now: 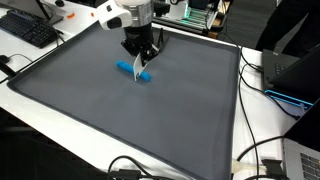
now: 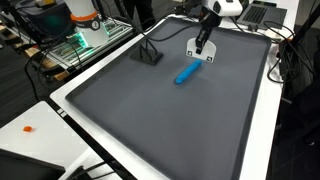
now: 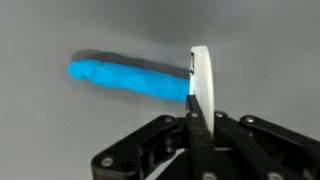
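A blue cylindrical object [image 1: 129, 70] lies flat on the dark grey mat [image 1: 120, 120], shown in both exterior views [image 2: 186, 73] and across the wrist view [image 3: 125, 79]. My gripper [image 1: 140, 52] hangs just above the blue object's end and is shut on a thin white flat piece [image 3: 200, 80], seen edge-on between the fingers. In an exterior view the white piece [image 2: 197, 47] hangs below the gripper [image 2: 203, 38], a little beyond the blue object. The piece's lower edge is close to the blue object; whether they touch cannot be told.
A black stand [image 2: 148, 52] sits on the mat's far side. A keyboard [image 1: 30, 30] and cables [image 1: 262, 150] lie on the white table around the mat. A laptop [image 1: 290, 75] stands beside it. A metal frame lit by green light [image 2: 85, 40] is off the mat.
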